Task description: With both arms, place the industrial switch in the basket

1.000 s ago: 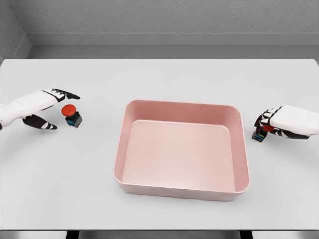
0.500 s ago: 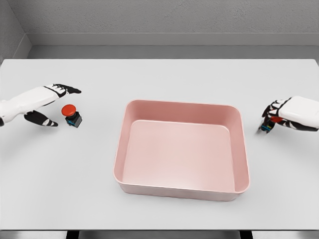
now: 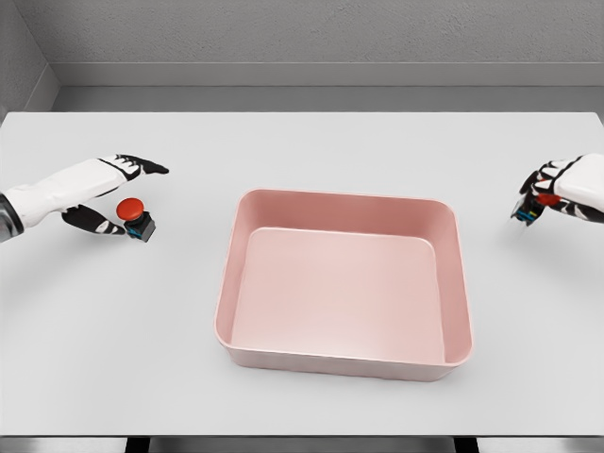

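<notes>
A pink basket [image 3: 453,226] sits in the middle of the white table. At the left, an industrial switch [image 3: 135,216] with a red round button and a dark base stands on the table. My left hand [image 3: 118,193] is open around it, fingers stretched above it and thumb below, close to touching. At the far right, my right hand [image 3: 547,195] is shut on a second switch [image 3: 533,205], held lifted off the table; only its red and blue parts peek out between the fingers.
The white table [image 3: 302,151] stretches wide on all sides of the basket. A grey wall runs along its far edge.
My right hand has lifted its switch and drawn it up and to the right. The left hand has shifted slightly right, closing in around the left switch, which has not moved.
</notes>
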Available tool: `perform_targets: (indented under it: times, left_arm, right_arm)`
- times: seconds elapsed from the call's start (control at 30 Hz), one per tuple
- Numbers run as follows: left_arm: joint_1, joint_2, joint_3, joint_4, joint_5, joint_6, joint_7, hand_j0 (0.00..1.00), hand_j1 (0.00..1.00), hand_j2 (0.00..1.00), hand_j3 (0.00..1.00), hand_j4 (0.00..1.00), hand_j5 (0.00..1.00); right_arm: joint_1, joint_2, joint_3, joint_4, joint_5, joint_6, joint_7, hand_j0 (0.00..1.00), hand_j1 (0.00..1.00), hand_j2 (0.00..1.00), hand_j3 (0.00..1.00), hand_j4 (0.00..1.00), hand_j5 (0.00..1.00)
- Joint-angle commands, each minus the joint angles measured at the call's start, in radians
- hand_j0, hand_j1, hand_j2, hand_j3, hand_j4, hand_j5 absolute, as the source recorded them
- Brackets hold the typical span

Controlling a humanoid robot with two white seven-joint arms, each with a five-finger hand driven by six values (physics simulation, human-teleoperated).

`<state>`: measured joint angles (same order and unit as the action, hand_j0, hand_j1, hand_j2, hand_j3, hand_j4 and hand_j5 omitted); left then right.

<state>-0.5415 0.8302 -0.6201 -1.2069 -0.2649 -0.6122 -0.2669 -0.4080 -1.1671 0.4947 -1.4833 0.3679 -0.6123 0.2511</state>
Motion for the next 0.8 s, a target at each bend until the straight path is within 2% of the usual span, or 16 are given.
perform_targets:
  times: [0.0, 0.07, 0.1, 0.2, 0.27, 0.43, 0.67, 0.77]
  left_arm:
    - [0.000, -0.002, 0.000, -0.006, 0.007, 0.001, -0.002, 0.90, 0.90, 0.90, 0.90, 0.90, 0.90]
    - [0.002, -0.002, -0.013, -0.011, 0.007, 0.001, -0.002, 0.85, 0.85, 0.85, 0.85, 0.85, 0.85]
    - [0.002, -0.002, -0.013, -0.011, 0.007, 0.001, -0.002, 0.79, 0.79, 0.79, 0.79, 0.79, 0.79]
    - [0.009, 0.001, -0.015, -0.013, 0.009, 0.001, -0.006, 0.78, 0.78, 0.78, 0.78, 0.78, 0.78]
    - [0.012, 0.001, -0.015, -0.019, 0.010, 0.001, -0.006, 0.72, 0.72, 0.72, 0.72, 0.72, 0.72]
    - [0.017, 0.003, -0.013, -0.037, 0.009, 0.001, -0.008, 0.55, 0.55, 0.55, 0.55, 0.55, 0.55]
    - [0.017, 0.003, -0.013, -0.040, 0.010, 0.001, -0.008, 0.51, 0.51, 0.51, 0.51, 0.51, 0.51]
    - [0.017, 0.001, -0.012, -0.040, 0.010, 0.001, -0.008, 0.48, 0.48, 0.48, 0.48, 0.48, 0.48]
  right_arm:
    - [0.000, -0.014, -0.027, -0.015, -0.009, 0.001, 0.000, 0.50, 0.50, 0.50, 0.50, 0.50, 0.50]
    - [0.000, -0.023, -0.031, -0.023, -0.009, 0.001, 0.000, 0.50, 0.50, 0.50, 0.50, 0.50, 0.50]
    - [0.000, -0.025, -0.031, -0.035, -0.009, 0.001, 0.000, 0.50, 0.50, 0.50, 0.50, 0.50, 0.50]
    - [0.000, -0.036, -0.047, -0.052, -0.009, 0.001, 0.002, 0.50, 0.50, 0.50, 0.50, 0.50, 0.50]
    - [0.000, -0.040, -0.062, -0.052, -0.010, 0.001, 0.003, 0.50, 0.50, 0.50, 0.50, 0.50, 0.50]
    - [0.000, -0.072, -0.062, -0.124, -0.009, 0.001, 0.002, 0.50, 0.50, 0.50, 0.50, 0.50, 0.50]
    - [0.000, -0.091, -0.068, -0.219, -0.009, 0.001, 0.004, 0.50, 0.50, 0.50, 0.50, 0.50, 0.50]
    - [0.000, -0.092, -0.068, -0.227, -0.009, 0.001, 0.004, 0.50, 0.50, 0.50, 0.50, 0.50, 0.50]
